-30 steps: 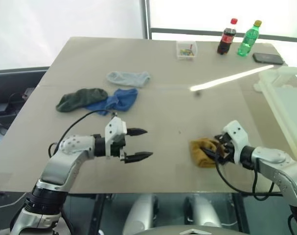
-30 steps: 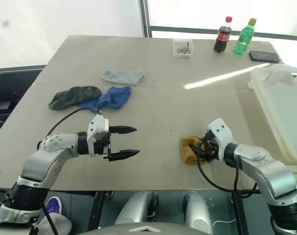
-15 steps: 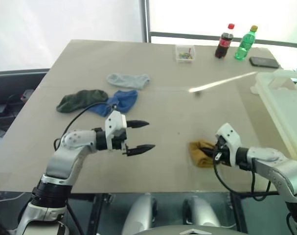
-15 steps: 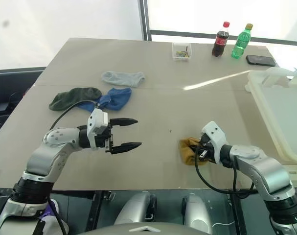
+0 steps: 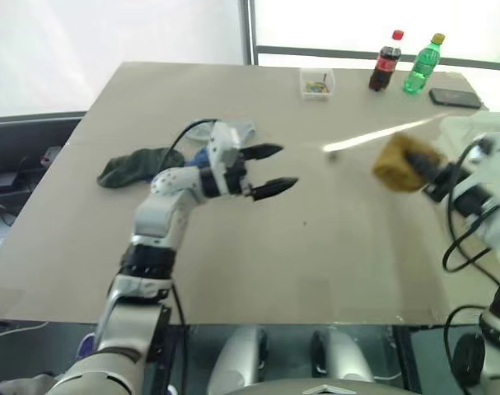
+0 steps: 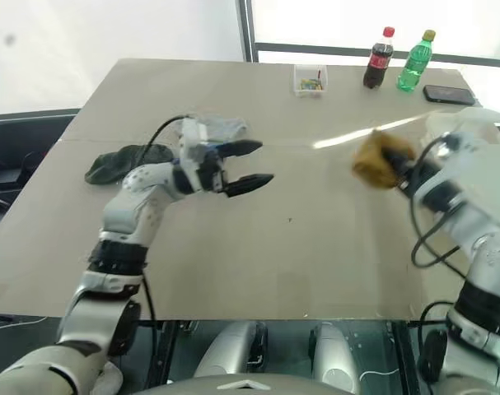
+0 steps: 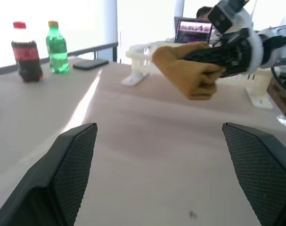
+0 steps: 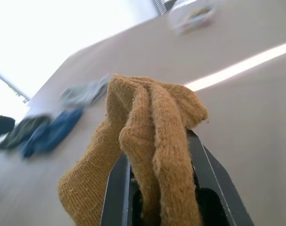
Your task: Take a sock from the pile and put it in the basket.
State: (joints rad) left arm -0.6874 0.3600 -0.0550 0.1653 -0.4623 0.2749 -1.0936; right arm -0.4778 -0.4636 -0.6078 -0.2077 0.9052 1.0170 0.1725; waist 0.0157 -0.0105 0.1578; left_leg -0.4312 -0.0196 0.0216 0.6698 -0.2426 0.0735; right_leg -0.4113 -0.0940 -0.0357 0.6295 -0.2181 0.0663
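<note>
Mid-left of the head view, left gripper (image 5: 274, 169) hovers above the surface (image 5: 315, 263), fingers (image 5: 264, 151) spread wide, nothing between them, pointing toward frame right. Just behind that arm at left, the pile: dark green sock (image 5: 133, 165) lying flat, blue sock (image 5: 202, 159) mostly hidden by the wrist, light grey sock (image 5: 243, 128) partly behind the gripper body. At right of frame, right gripper (image 5: 421, 171) is raised off the surface, fingers clamped tight on the mustard-yellow sock (image 5: 400, 161); sock bunched, hanging in the air, not touching the surface. Right wrist view: sock (image 8: 147, 141) folded over between the two black fingers (image 8: 117, 197), loose end drooping to one side. Left wrist view: same sock (image 7: 190, 70) held up past the open fingers, white basket (image 7: 143, 52) behind it. Far right edge of the head view, basket rim (image 5: 480, 127) sits beside the held sock; sock is not inside it. Upper part of frame, far end of surface: small clear box (image 5: 316, 83), cola bottle (image 5: 385, 61), green bottle (image 5: 422, 63), dark phone (image 5: 455, 98) in a row toward upper right.
</note>
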